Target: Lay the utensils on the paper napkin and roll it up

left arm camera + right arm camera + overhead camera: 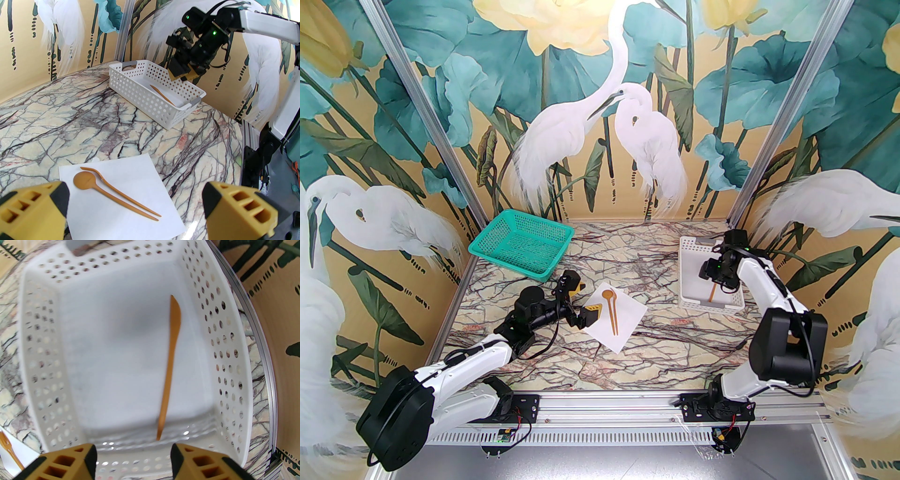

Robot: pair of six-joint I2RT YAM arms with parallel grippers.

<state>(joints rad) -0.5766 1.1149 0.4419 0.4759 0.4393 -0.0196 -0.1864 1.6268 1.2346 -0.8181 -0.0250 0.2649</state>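
A marble-veined surface enclosed by heron-and-lotus mural walls carries a paper napkin near its centre, a white basket to the right and a green basket at the far left. On the napkin lie a spoon and, touching alongside it, a slimmer piece, apparently a fork. The third utensil, a knife, lies flat on the floor of the white basket, toward its right wall. The right gripper hangs over the basket's near end, fingers partly apart and holding nothing. The knife lies below and ahead of them, a little right of the gap. Its long axis runs away from the fingers, so they would close across its narrow width. The left gripper hovers at the napkin's left edge, fingers spread fully and empty, well apart from the basket. The right arm is thus judged the one placed to fetch the knife.
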